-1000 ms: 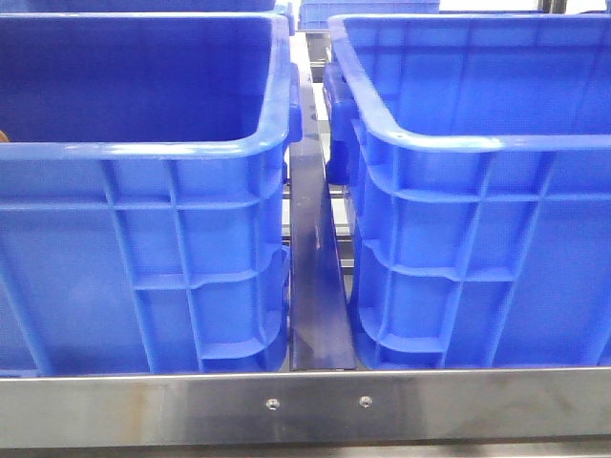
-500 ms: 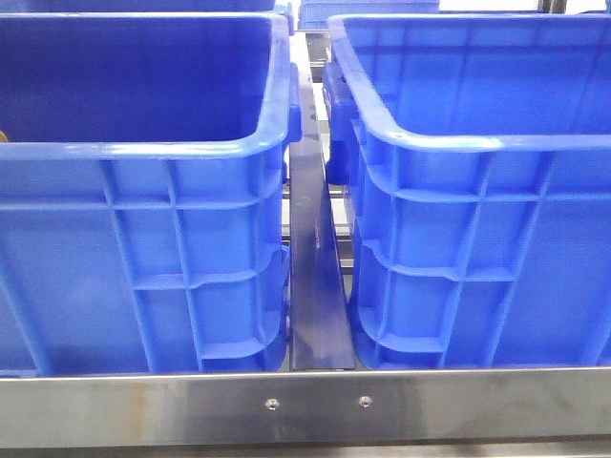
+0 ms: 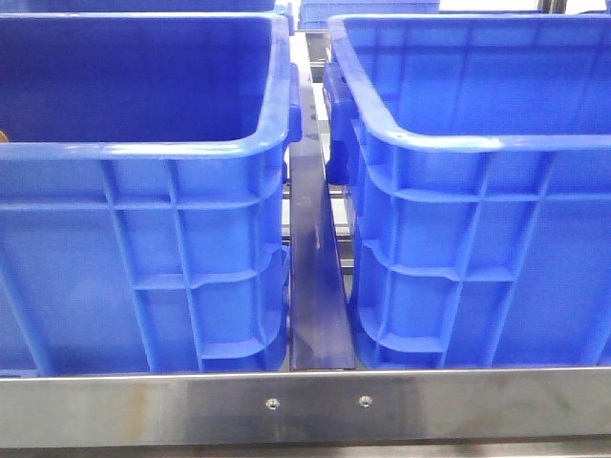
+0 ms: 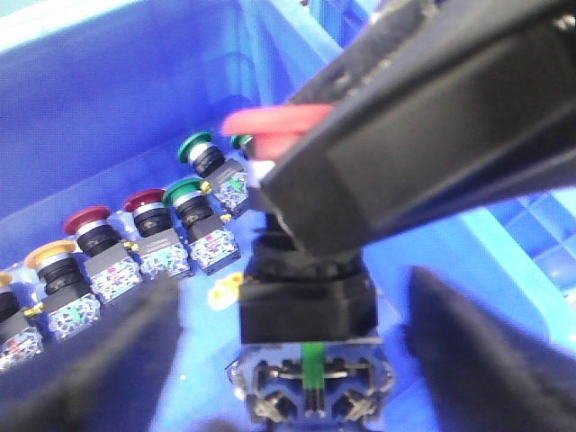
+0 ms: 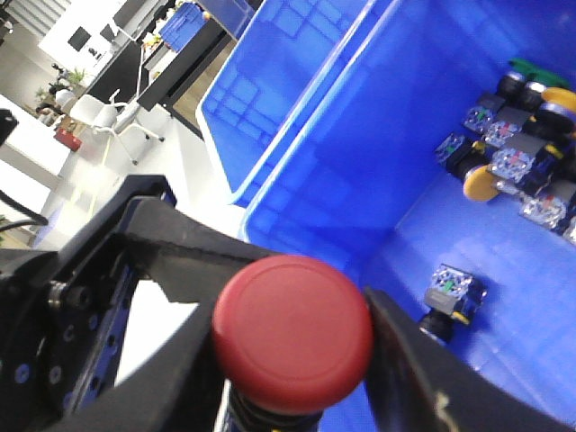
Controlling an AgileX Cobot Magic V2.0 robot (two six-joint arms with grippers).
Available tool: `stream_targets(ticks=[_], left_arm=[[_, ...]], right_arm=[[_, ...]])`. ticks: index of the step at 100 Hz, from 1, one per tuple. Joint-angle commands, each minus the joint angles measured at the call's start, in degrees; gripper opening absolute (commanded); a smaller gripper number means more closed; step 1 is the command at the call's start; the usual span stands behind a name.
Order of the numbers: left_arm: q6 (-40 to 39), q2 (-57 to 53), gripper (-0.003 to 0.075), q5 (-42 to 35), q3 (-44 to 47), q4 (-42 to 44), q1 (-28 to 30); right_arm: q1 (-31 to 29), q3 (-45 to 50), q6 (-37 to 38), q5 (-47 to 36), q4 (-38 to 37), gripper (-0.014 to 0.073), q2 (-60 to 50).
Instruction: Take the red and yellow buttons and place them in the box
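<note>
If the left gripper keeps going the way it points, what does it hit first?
Probably the bare blue crate floor: the left gripper, holding a red mushroom-head push button, points there, beside the row of loose buttons. Depth is unclear.

We are finding no readable text, brand, number or sign anywhere. The small labels on the push-button bodies [image 4: 153, 261] are blurring into coloured specks, and the blue crates [image 3: 143, 239] are carrying no legible markings.
</note>
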Motion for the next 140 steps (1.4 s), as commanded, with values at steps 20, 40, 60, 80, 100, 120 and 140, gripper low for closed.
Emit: stream_targets(ticks=[20, 40, 60, 80, 100, 120, 140], left_arm=[[-1.3, -0.6, 0.0526, -2.8, -1.6, 0.1, 1.9], [-1.5, -0.8, 0.0526, -2.4, -1.6, 0.2, 9.7], [-1.9, -4.1, 0.0526, -2.5, 0.0, 0.2, 19.8], [-2.0, -12.6, 0.0526, -4.1, 6.0, 0.1, 26.4], [-2.0, -23.0, 0.0507, -4.3, 13.0, 0.1, 28.3], [-2.2, -30.9, 0.0235, -4.3, 17.3, 0.1, 28.3], [-2.2, -33.1, -0.0019, -4.3, 17.7, 0.1, 28.3]], right_arm=[[-5.2, -2.2, -2.2, -1.5, 0.2, 0.0143, -4.1], [-11.1, -2.0, -2.2, -2.3, -6.2, 0.0143, -6.8], [-16.8, -1.3, -2.2, -2.2, -10.6, 0.0143, -9.8], [-23.4, 3.5, -2.2, -4.7, -13.6, 0.0143, -13.4], [-29.4, 9.4, -2.2, -9.2, -15.6, 0.0143, -16.2], [-32.2, 14.1, -2.8, -18.2, -18.0, 0.0143, -16.8], [-31.8, 20.8, -4.5, -36.4, -17.7, 0.0143, -16.3]])
